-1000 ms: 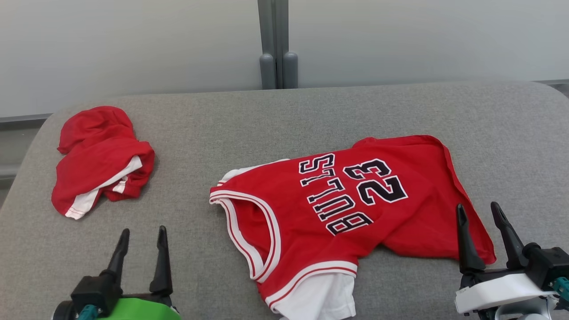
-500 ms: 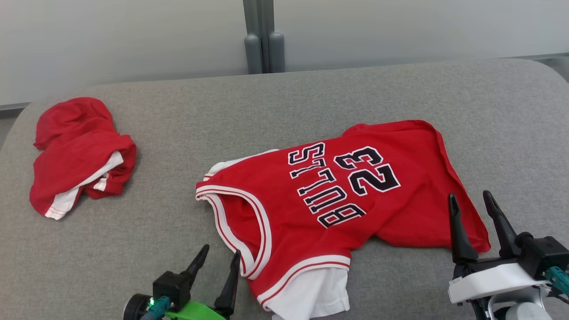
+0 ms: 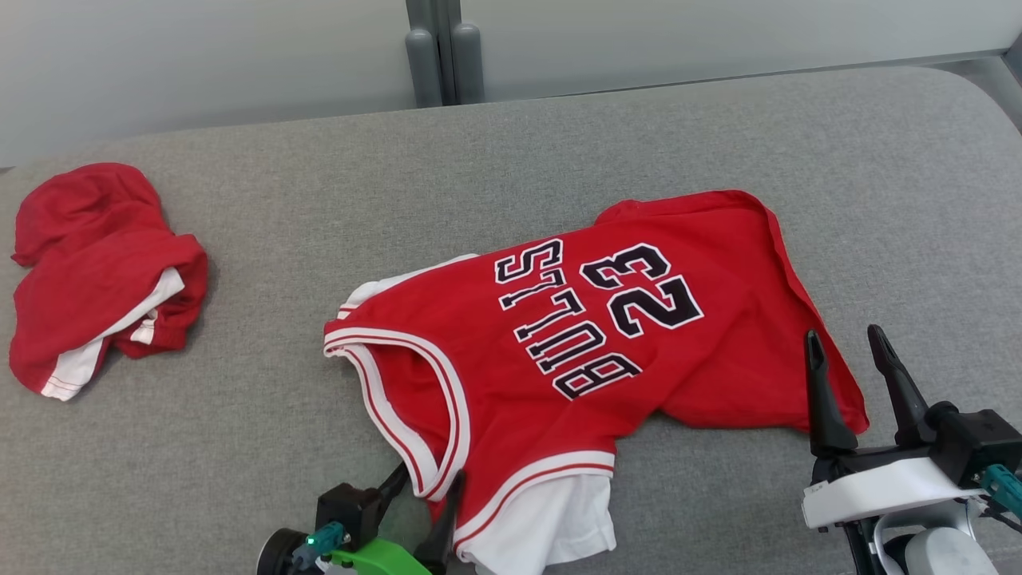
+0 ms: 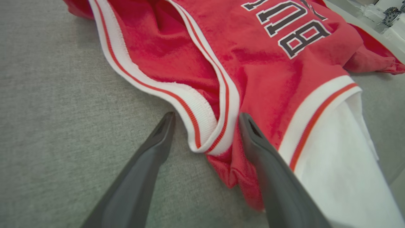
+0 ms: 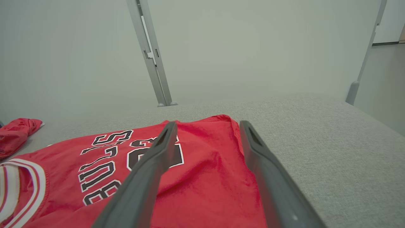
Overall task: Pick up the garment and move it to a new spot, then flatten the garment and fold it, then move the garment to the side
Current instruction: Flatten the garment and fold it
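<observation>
Two dark fingers of the left gripper [image 4: 206,126], spread wide and empty, straddle the ribbed neck trim [image 4: 190,109] of the red Bulls jersey [image 3: 559,351], which lies at centre frame on the grey cushion [image 3: 559,120]. Right gripper [image 3: 844,339]: parted, holding nothing, at the hem, lower right. Handling: light, limp knit (drapes, bunches); the doubled trim looks the firmest pinch.

Head view: high, facing forward and down over the whole jersey [image 3: 718,351]. Left wrist view: low, close on its striped neckline [image 4: 197,115]. Right wrist view: low, facing the wall [image 5: 253,47]. Shared by all three: lettering [image 3: 595,319].
</observation>
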{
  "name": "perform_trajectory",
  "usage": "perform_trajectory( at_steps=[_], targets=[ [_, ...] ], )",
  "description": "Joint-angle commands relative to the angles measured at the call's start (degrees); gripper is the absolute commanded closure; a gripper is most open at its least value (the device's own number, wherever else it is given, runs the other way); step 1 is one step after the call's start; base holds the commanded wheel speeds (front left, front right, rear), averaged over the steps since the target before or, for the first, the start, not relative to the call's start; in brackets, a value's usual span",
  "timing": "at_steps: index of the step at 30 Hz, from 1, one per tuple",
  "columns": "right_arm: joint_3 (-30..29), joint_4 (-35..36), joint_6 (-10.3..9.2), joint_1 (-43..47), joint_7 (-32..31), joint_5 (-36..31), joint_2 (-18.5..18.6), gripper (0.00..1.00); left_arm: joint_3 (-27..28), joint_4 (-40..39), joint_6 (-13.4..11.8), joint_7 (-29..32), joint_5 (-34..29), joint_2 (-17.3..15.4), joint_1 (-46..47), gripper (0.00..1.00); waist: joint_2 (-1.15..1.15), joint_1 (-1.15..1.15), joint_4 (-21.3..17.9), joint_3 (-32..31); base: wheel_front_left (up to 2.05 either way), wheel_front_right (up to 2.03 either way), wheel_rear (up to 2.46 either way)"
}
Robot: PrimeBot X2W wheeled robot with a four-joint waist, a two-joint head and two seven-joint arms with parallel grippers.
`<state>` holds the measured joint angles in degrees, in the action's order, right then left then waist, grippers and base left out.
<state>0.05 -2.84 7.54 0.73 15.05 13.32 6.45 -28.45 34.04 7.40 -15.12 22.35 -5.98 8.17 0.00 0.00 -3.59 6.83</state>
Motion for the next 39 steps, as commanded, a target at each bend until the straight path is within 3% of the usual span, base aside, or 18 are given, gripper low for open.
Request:
perform_trajectory(
  at_steps=[1,2,7,21,22,23,24,30,39],
  targets=[
    [0.07,-0.05,-0.10,-0.84,0.18,-0.36,0.00,0.00,0.07,0.66,0.16,-0.03,0.97,0.14,1.57,0.79,0.00,0.00,-0.27,0.22,0.00,0.00,0.00],
    [0.05,-0.04,-0.10,-0.84,0.18,-0.36,0.04,0.00,0.10,0.94,0.16,-0.03,1.36,0.24,2.04,1.00,0.00,0.00,-0.33,0.26,0.00,0.00,0.00],
    [-0.22,0.19,-0.10,-0.91,0.18,-0.37,0.15,0.00,0.35,0.97,0.16,-0.04,1.70,-0.29,4.96,1.00,0.00,0.00,-0.42,0.55,0.00,0.00,0.00],
    [-0.59,-0.65,-0.10,-1.81,0.18,-0.94,-0.23,0.00,13.42,-2.24,-0.65,-0.04,-1.42,-5.48,12.63,1.00,0.00,0.00,-1.46,0.70,0.00,0.00,0.00],
    [-0.59,-0.78,-0.10,-1.85,0.18,-0.96,-0.28,0.00,13.66,-1.87,-0.55,-0.03,-1.64,-5.43,12.79,0.62,0.00,0.00,-1.55,0.70,0.00,0.00,0.00],
    [-0.61,-0.89,-0.10,-1.88,0.18,-1.00,-0.36,0.00,13.86,-1.29,-0.45,-0.03,-2.02,-5.28,12.76,0.04,0.00,0.00,-1.60,0.66,0.00,0.00,0.00],
    [-0.57,-1.01,-0.10,-1.86,0.18,-1.04,-0.40,0.00,13.98,-0.84,-0.40,-0.04,-2.33,-4.99,12.48,0.00,0.00,0.00,-1.63,0.56,0.00,0.00,0.00],
    [-0.72,-1.33,-0.10,-0.79,0.18,-1.15,-0.72,0.00,16.71,-2.37,-0.19,-0.03,-3.29,-3.18,7.93,0.00,0.00,0.00,-0.97,-1.05,0.00,0.00,0.00],
    [-0.99,-0.78,-0.10,0.99,0.18,-1.44,-0.24,0.00,26.14,-15.57,-1.42,-0.05,-7.06,-1.29,-2.28,0.00,0.00,0.00,2.12,-3.96,0.00,0.00,0.00]
  ],
)
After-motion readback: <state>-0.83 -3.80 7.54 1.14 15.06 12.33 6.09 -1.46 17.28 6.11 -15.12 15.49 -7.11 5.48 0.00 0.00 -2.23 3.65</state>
